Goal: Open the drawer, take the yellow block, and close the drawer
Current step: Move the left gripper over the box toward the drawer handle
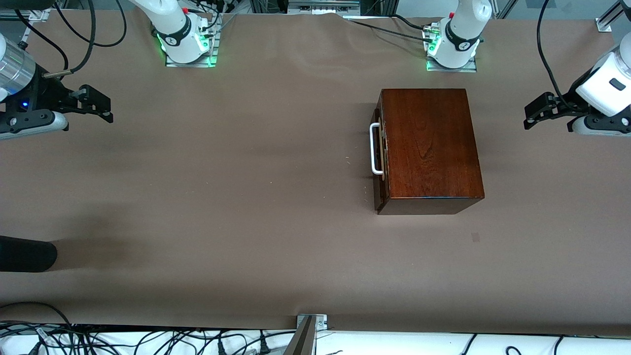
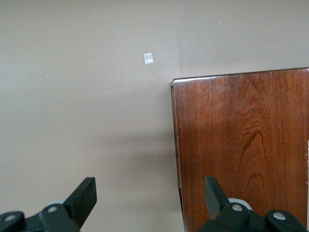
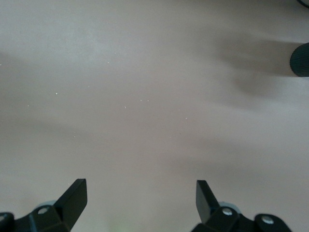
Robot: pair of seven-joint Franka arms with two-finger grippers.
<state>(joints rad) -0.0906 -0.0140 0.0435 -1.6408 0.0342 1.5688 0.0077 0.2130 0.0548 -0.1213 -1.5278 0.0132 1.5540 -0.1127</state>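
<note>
The drawer (image 1: 378, 148) is shut inside the wooden box (image 1: 429, 148), its white bar handle (image 1: 375, 149) on the face turned toward the right arm's end of the table. No yellow block shows in any view; it is presumably inside the closed drawer, though that is only a judgement.

The left gripper (image 1: 531, 112) hangs over bare table just off the box's side toward the left arm's end, fingers spread wide and holding nothing. The right gripper (image 1: 101, 104) hangs well apart from the box, over the table at the right arm's end, likewise spread and empty.

The step in hand looks to be the opening. To do it well, a gripper should come to the handle with its fingers straddling the bar near its middle, close firmly, and pull straight away from the box face, level with the table, so the drawer slides without jamming or dragging the box along. The other gripper could steady the box from above.

The front view alone shows the handle and both arms together. The left wrist view shows the box's glossy top and one corner (image 2: 175, 82) close up, plus a small pale mark (image 2: 148, 58) on the table near it. The right wrist view shows only bare table (image 3: 145, 96) and a dark rounded object (image 3: 300, 59) at its edge.
</note>
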